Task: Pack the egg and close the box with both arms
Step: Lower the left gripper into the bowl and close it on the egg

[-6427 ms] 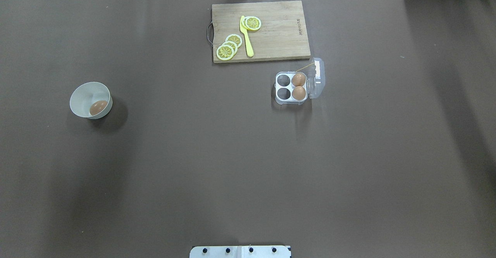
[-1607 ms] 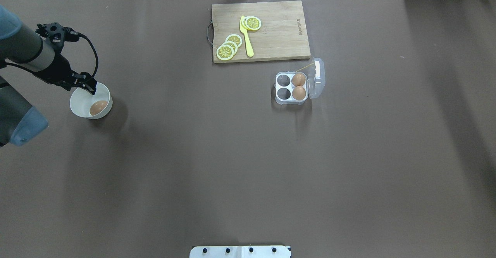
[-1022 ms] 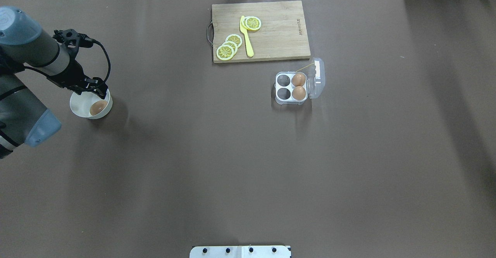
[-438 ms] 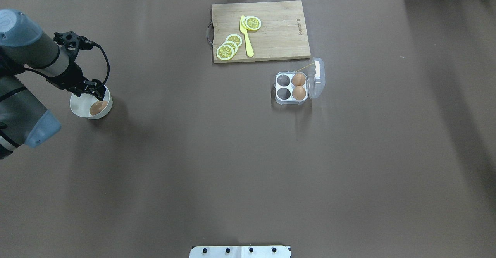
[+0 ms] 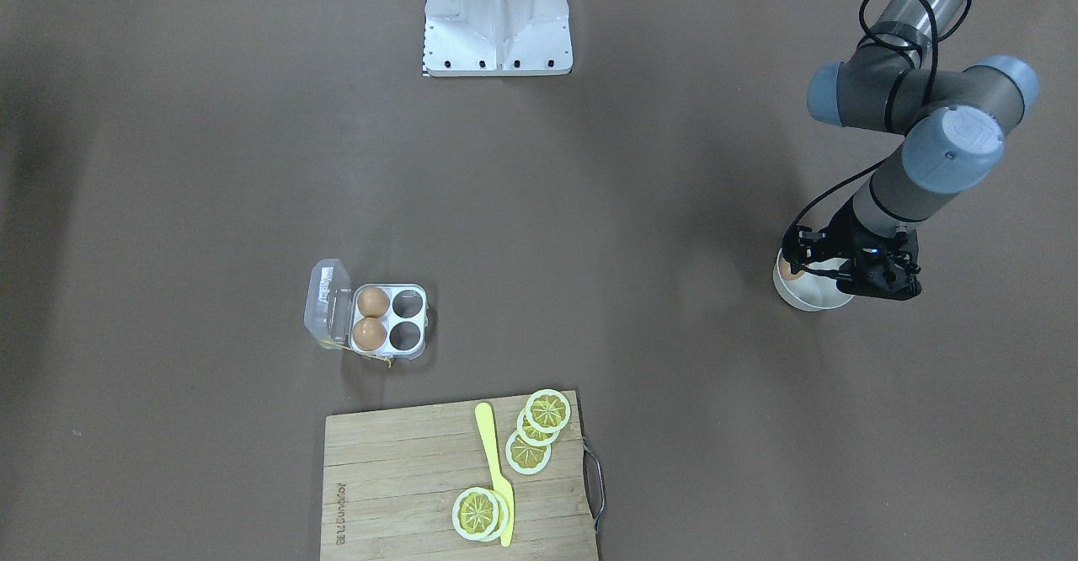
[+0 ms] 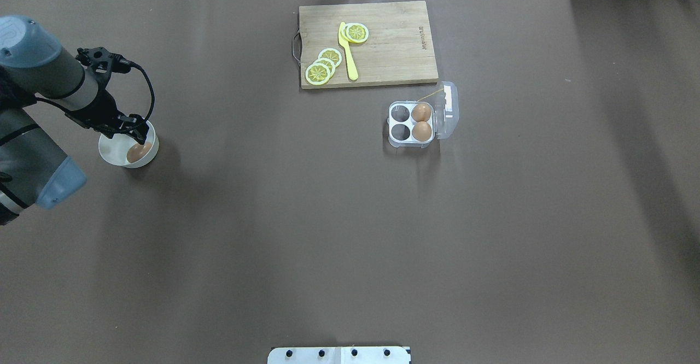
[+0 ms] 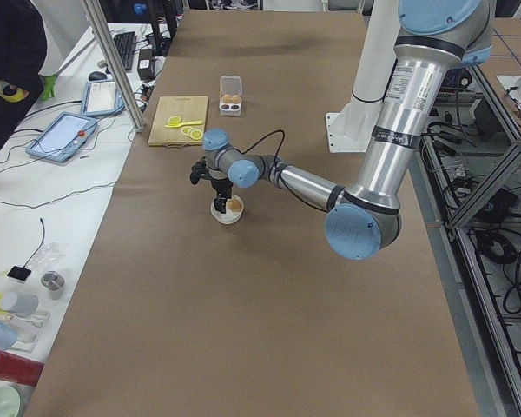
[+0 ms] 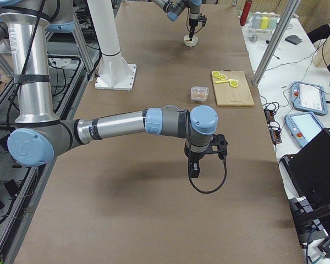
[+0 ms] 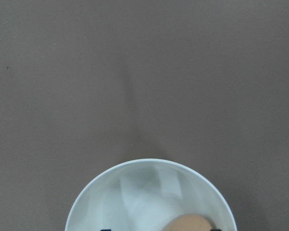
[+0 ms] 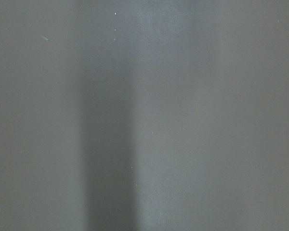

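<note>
The egg (image 6: 139, 151) lies in a round white bowl (image 6: 117, 153) at the table's left; it also shows in the left wrist view (image 9: 190, 223) and the front view (image 5: 789, 269). My left gripper (image 6: 140, 133) is open and reaches down into the bowl, right at the egg; its black fingertips (image 9: 214, 229) just show at the wrist view's lower edge. The box (image 6: 410, 122) stands open, its clear lid (image 6: 447, 110) folded to the right, with two brown eggs (image 6: 421, 122) in its right cells. My right gripper (image 8: 193, 169) hangs over bare table; I cannot tell whether it is open or shut.
A wooden cutting board (image 6: 394, 47) with lemon slices (image 6: 324, 66) and a yellow knife (image 6: 348, 52) lies just behind the box. The robot's white base plate (image 5: 497, 13) is at the near middle edge. Brown mat covers the table.
My left arm came in from the left and brought its gripper down into the bowl by the egg. In the last second it has barely shifted.
</note>
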`<state>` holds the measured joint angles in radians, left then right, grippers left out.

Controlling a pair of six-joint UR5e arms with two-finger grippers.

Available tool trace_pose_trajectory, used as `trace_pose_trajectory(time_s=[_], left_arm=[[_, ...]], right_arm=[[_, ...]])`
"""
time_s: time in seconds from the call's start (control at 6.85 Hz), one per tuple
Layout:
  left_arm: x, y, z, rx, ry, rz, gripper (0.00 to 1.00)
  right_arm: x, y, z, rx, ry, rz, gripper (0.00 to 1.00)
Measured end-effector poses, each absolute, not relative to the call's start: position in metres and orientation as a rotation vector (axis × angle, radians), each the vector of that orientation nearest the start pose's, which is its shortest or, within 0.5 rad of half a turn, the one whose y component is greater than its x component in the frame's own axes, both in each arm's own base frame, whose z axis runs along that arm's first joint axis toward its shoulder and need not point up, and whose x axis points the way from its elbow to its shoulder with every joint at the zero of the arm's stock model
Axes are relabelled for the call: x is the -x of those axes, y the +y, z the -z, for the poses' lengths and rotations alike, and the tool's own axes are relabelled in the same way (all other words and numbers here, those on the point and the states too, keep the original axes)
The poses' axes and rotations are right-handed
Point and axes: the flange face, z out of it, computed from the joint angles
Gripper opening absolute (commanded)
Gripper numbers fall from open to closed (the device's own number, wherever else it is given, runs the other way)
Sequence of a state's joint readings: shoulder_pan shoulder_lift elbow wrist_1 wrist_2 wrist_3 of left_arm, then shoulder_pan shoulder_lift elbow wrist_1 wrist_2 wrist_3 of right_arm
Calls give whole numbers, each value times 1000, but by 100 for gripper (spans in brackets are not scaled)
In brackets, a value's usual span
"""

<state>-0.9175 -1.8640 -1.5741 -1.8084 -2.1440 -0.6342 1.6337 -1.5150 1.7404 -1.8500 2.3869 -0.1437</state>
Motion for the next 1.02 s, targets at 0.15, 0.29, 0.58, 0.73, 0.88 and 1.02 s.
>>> trace_pose_trajectory(time_s=[0.15,0.29,0.58,0.73,0.88,1.02], left_arm=[[-318,-545,-476,-78,761,-171,75],[-318,-545,-475,-76,764,-171,75],[-318,-545,-475,-74,767,-171,75],[-320,-544,-475,-72,767,-171,75],[-323,-542,-475,-69,768,-174,75],[-326,-540,-474,-66,769,-179,75]], right_arm=[[-92,-498,-571,-36,-817,56,100],[-92,-499,-570,-38,-816,56,100],[-92,-500,-569,-40,-816,57,100],[-92,-500,-569,-40,-816,57,100],[-92,-499,-570,-38,-815,56,100],[-92,-499,-571,-37,-815,55,100]])
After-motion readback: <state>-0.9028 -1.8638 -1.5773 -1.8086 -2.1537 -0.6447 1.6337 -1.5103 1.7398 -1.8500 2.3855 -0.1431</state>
